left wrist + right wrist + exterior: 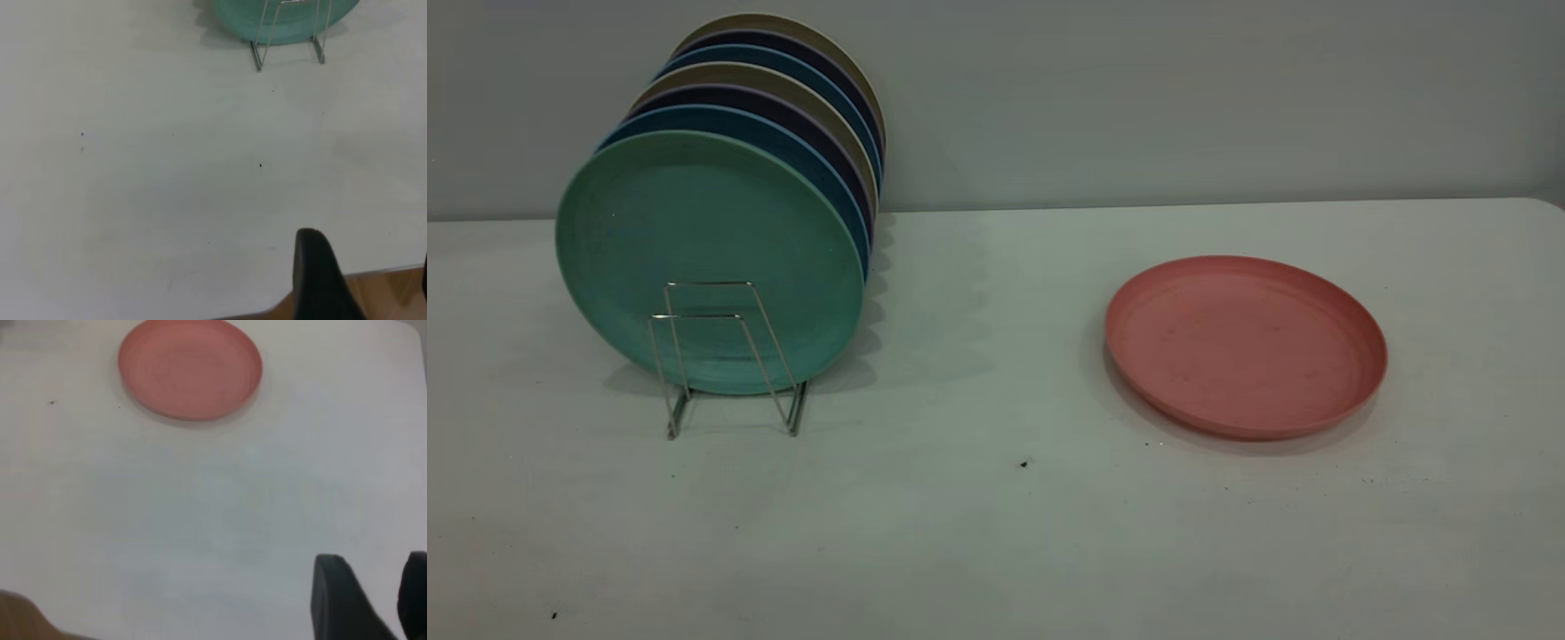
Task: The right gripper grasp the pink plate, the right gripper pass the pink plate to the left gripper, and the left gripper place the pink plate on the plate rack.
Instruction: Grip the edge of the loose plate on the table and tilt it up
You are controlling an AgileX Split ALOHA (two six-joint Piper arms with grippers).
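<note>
Fingers of the right gripper (365, 600) are standing parted and holding nothing, hanging above the table (996, 533) with bare surface stretching ahead to the pink plate (190, 370), which is lying flat, well apart. Left gripper (363, 280) is hovering over the table's near edge; one finger (320, 277) is showing, so its spread cannot be told. Farther ahead, the plate rack (729, 356) is holding a green plate (703, 240) upright.
</note>
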